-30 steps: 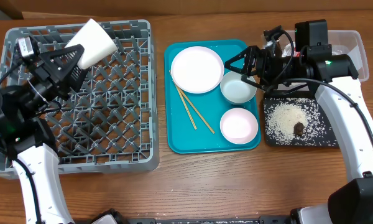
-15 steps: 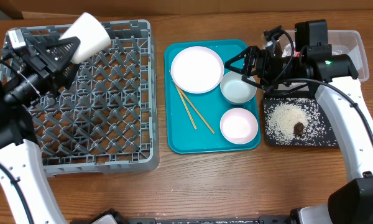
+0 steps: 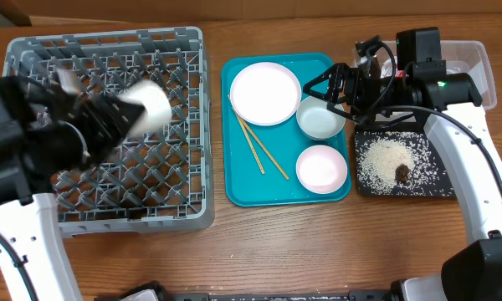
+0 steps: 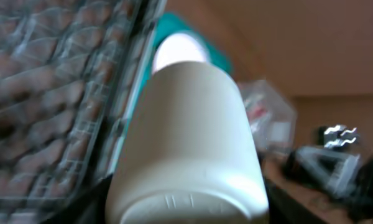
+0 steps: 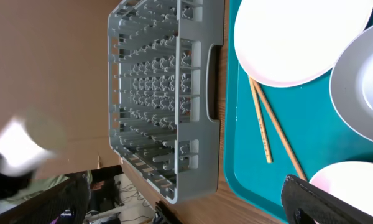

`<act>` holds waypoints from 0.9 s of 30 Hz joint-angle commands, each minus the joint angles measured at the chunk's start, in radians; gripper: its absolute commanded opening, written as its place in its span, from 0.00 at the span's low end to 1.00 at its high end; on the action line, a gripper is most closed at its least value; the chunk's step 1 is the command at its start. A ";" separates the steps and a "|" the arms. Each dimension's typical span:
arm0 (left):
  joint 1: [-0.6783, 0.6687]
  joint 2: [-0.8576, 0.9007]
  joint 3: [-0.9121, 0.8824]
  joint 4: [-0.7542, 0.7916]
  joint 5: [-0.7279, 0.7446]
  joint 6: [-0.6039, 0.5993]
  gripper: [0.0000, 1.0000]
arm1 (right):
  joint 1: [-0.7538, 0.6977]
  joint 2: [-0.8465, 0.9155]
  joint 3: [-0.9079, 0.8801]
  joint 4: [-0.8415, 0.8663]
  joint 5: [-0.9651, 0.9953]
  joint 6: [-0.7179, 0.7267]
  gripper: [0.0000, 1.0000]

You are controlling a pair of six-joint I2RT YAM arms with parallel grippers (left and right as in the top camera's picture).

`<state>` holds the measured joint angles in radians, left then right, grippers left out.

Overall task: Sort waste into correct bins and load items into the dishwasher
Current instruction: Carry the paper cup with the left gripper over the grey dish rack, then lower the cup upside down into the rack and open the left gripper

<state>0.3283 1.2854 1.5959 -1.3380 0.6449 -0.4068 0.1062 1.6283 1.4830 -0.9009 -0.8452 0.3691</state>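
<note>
One white cup (image 3: 147,102), blurred, gripped in the left claw (image 3: 109,117) above the grey dish rack (image 3: 184,213), toward its upper middle; in the left wrist view the cup (image 4: 189,143) fills the frame, base toward the camera. One dish rack, lattice floor bare of dishes as far as visible. One round white plate (image 3: 265,93), two whitish bowls (image 3: 320,118) (image 3: 321,167) and one pair of wooden chopsticks (image 3: 259,149), all on one teal tray (image 3: 234,188) just right of the rack. Plate at the tray's upper left, bowls stacked down the right side, chopsticks lying slantwise below the plate.

One shallow black tray (image 3: 439,189) right of the teal tray, holding a scatter of white rice (image 3: 385,160) and one small brown lump (image 3: 402,172). One clear plastic tub (image 3: 477,58) behind it, mostly hidden by the right arm; contents not clear from above.

Left arm reaching in from the lower left, heavily blurred, wrist over the rack's left half, claw clamped around the cup's sides. Right arm bent in from the lower right edge, wrist over the black tray's upper edge, right claw (image 3: 315,86) pointing left, spread wide and empty, hovering over the upper bowl at the teal tray's right edge. From the right wrist camera: plate (image 5: 298,40), chopsticks (image 5: 267,127) and rack (image 5: 168,93) in sight.
</note>
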 commanded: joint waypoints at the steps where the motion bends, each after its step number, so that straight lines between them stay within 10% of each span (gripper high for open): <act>1: -0.068 0.003 -0.008 -0.094 -0.231 0.094 0.04 | 0.003 0.003 0.013 0.000 0.008 -0.008 1.00; 10: -0.225 0.003 -0.211 -0.174 -0.430 0.033 0.04 | 0.003 0.003 0.013 0.000 0.007 -0.008 1.00; 27: -0.335 0.003 -0.515 0.139 -0.558 -0.047 0.04 | 0.003 0.003 0.013 -0.011 0.008 -0.008 1.00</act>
<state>0.0059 1.2926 1.0916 -1.2114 0.1291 -0.4389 0.1062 1.6283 1.4830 -0.9115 -0.8444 0.3687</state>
